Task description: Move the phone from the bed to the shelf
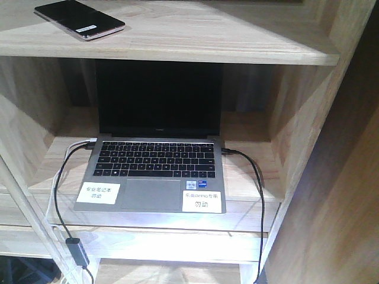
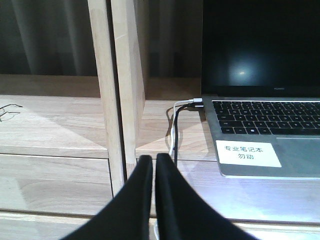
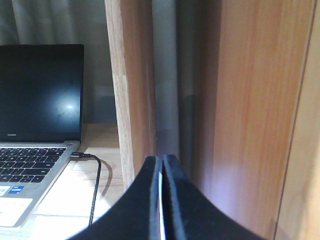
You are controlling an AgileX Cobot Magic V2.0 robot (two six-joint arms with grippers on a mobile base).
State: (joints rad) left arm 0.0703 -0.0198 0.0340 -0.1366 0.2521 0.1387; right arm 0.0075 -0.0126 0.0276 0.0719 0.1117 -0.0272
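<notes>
The phone (image 1: pixel 79 19) lies flat on the upper board of the shelf (image 1: pixel 195 35), near its left end in the front view, screen up, with its small white sticker toward the near edge; nothing touches it. In the compartment just below, a grey laptop (image 1: pixel 155 160) stands open with its dark screen upright and its keyboard facing outward, two white labels stuck on the palm rest either side of the touchpad. A white cable (image 1: pixel 80 145) plugs into the laptop's left side together with a black cable (image 1: pixel 57 195) that loops down past the front of the board, and another black cable (image 1: pixel 256 195) runs from the right side and hangs down over the edge. Both arms are out of the front view, off to its left and right. The left gripper (image 2: pixel 154 165) has its two black fingers pressed together with nothing between them, pointing at the upright wooden post just left of the laptop. The right gripper (image 3: pixel 161 167) also has its fingers brought together, only a thin bright line showing between them, and it holds nothing; it points at the upright wooden panel to the right of the laptop.
</notes>
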